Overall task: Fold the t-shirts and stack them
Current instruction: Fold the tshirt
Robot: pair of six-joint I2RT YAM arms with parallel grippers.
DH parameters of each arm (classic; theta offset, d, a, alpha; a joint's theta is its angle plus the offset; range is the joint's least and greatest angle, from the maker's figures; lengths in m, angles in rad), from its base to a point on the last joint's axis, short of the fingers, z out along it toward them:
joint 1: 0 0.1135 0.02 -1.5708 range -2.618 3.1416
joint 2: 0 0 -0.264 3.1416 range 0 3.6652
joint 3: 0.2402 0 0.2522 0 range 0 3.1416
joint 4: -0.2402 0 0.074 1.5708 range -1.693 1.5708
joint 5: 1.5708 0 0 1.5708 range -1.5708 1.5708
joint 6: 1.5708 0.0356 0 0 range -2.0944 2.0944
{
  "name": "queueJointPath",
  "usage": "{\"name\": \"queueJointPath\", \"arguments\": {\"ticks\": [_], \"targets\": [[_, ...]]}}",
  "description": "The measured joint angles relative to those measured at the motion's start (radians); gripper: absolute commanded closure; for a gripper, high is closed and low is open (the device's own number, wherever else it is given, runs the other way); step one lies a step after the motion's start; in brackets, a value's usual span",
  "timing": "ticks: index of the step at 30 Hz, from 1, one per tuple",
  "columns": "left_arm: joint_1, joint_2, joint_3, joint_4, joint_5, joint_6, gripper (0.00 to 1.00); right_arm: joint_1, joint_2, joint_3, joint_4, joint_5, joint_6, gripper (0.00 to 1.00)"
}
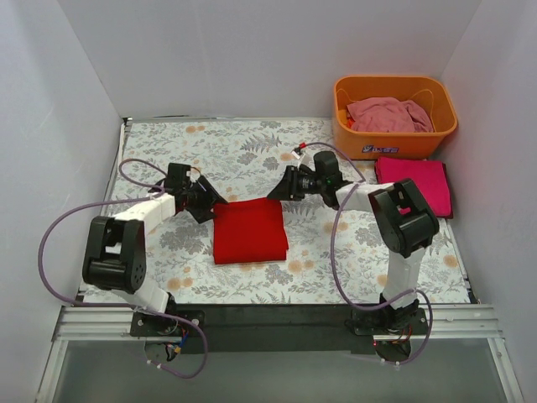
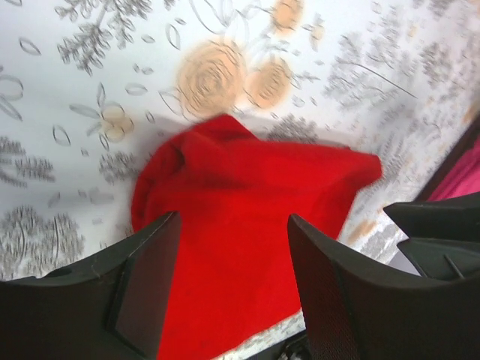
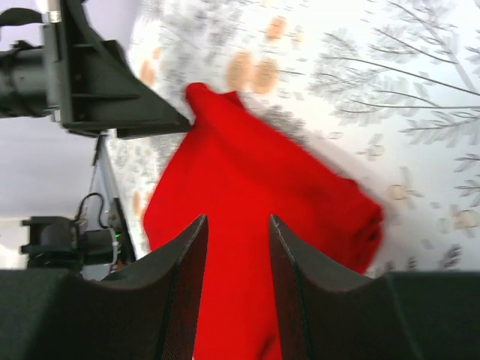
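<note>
The bright red t-shirt (image 1: 249,230) lies folded into a rectangle on the floral table, mid-front. My left gripper (image 1: 215,202) is open and hovers at its far left corner. My right gripper (image 1: 274,191) is open at its far right corner. In the left wrist view the red t-shirt (image 2: 247,217) lies under the open left gripper (image 2: 234,222), with nothing between the jaws. In the right wrist view the red t-shirt (image 3: 255,180) lies below the open right gripper (image 3: 236,222). The magenta-pink t-shirt (image 1: 413,183) lies folded at the right. The dusty pale pink t-shirt (image 1: 386,114) is bunched in the basket.
The orange plastic basket (image 1: 394,141) stands at the back right corner. White walls close in the table on three sides. The left arm's gripper body (image 3: 97,82) shows in the right wrist view, close to the red shirt's corner.
</note>
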Motion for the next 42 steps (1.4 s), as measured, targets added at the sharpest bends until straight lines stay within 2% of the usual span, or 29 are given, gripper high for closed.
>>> {"name": "queueJointPath", "arguments": {"ticks": [5, 10, 14, 18, 21, 28, 34, 38, 42], "targets": [[-0.012, -0.209, -0.045, -0.044, 0.018, 0.013, 0.44, 0.013, -0.18, -0.101, 0.051, -0.044, 0.049, 0.55], [-0.105, -0.428, -0.171, -0.043, 0.054, -0.005, 0.5, 0.077, -0.277, -0.232, 0.133, -0.119, 0.101, 0.55], [-0.147, -0.451, -0.319, -0.047, 0.077, -0.041, 0.56, 0.137, -0.254, -0.345, 0.179, -0.171, 0.122, 0.55], [-0.146, -0.43, -0.438, -0.048, 0.077, -0.089, 0.61, 0.129, -0.149, -0.435, 0.241, -0.199, 0.145, 0.55], [-0.145, -0.455, -0.457, -0.037, 0.076, -0.115, 0.61, 0.083, -0.093, -0.511, 0.294, -0.238, 0.178, 0.56], [-0.144, -0.564, -0.447, -0.118, 0.015, -0.122, 0.59, 0.024, -0.166, -0.535, 0.323, -0.262, 0.19, 0.56], [-0.075, -0.482, -0.298, -0.103, -0.013, -0.114, 0.59, 0.026, -0.2, -0.372, 0.33, -0.212, 0.225, 0.56], [-0.029, -0.288, -0.154, -0.016, -0.013, -0.109, 0.6, 0.016, -0.162, -0.238, 0.354, -0.115, 0.251, 0.56], [-0.01, -0.072, -0.02, 0.048, -0.013, -0.105, 0.64, -0.009, -0.039, -0.151, 0.394, -0.011, 0.289, 0.57]]}}
